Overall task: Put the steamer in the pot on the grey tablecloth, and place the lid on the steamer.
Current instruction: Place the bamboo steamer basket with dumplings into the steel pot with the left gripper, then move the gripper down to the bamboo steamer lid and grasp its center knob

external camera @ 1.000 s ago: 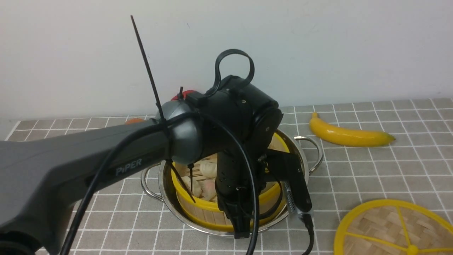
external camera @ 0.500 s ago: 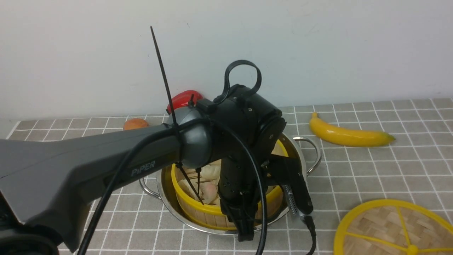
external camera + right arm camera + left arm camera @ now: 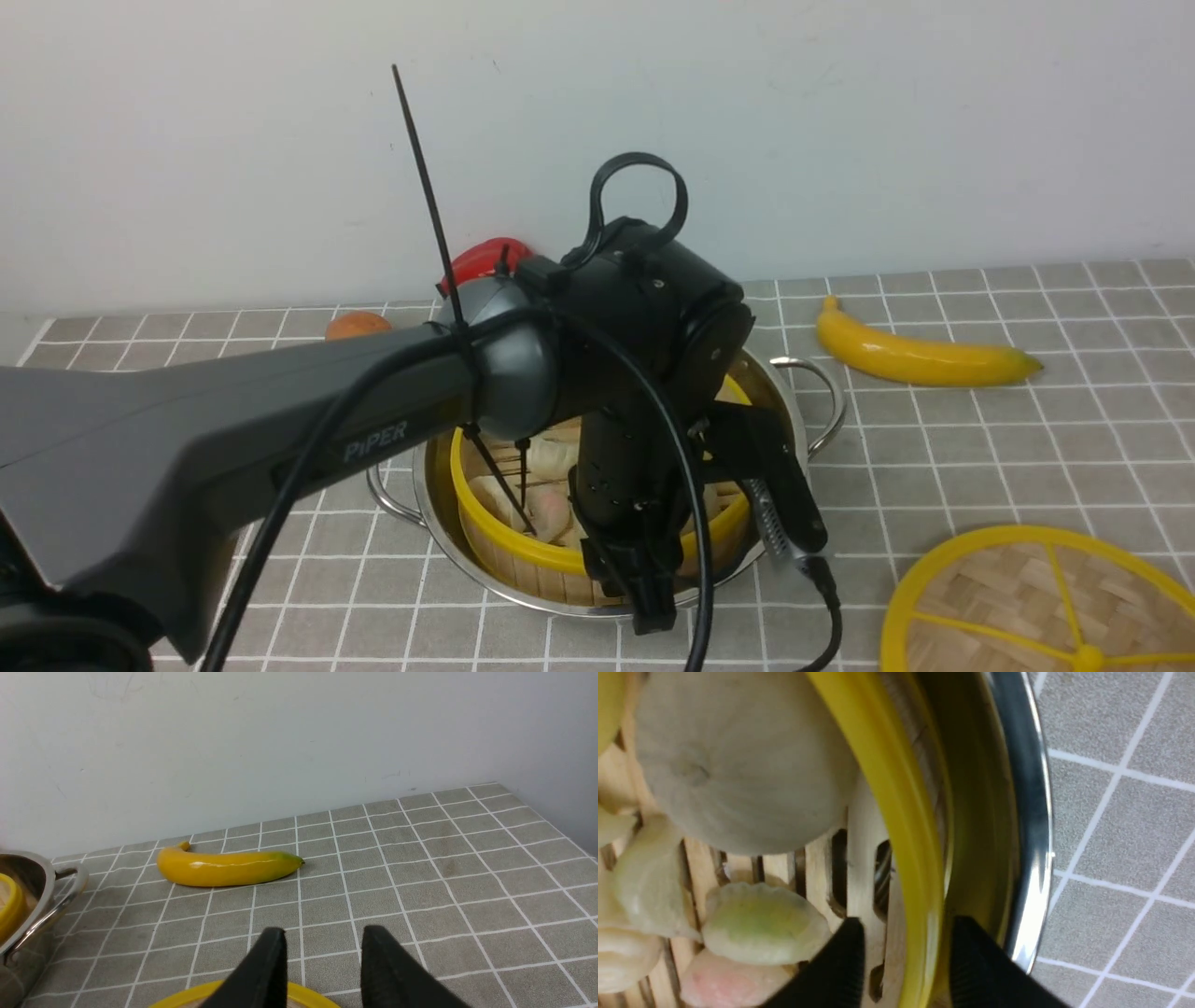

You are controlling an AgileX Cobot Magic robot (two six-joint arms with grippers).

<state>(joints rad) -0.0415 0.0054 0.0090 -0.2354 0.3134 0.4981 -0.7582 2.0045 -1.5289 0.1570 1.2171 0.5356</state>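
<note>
Grey tablecloth (image 3: 980, 448) covers the surface; pot (image 3: 441, 523) on it; steamer (image 3: 527, 560) seated inside pot; lid (image 3: 1008, 597) flat, right of pot, likely light, stiff, thin: take by thick rim; left claw (image 3: 906, 933) parted astride steamer wall; right claw (image 3: 322, 938) parted, empty, right of pot.

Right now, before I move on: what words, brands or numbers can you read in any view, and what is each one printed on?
"PiPER": pale lettering on the left arm's long grey link, front view.
No other text, number or sign shows in any of the three views.
</note>
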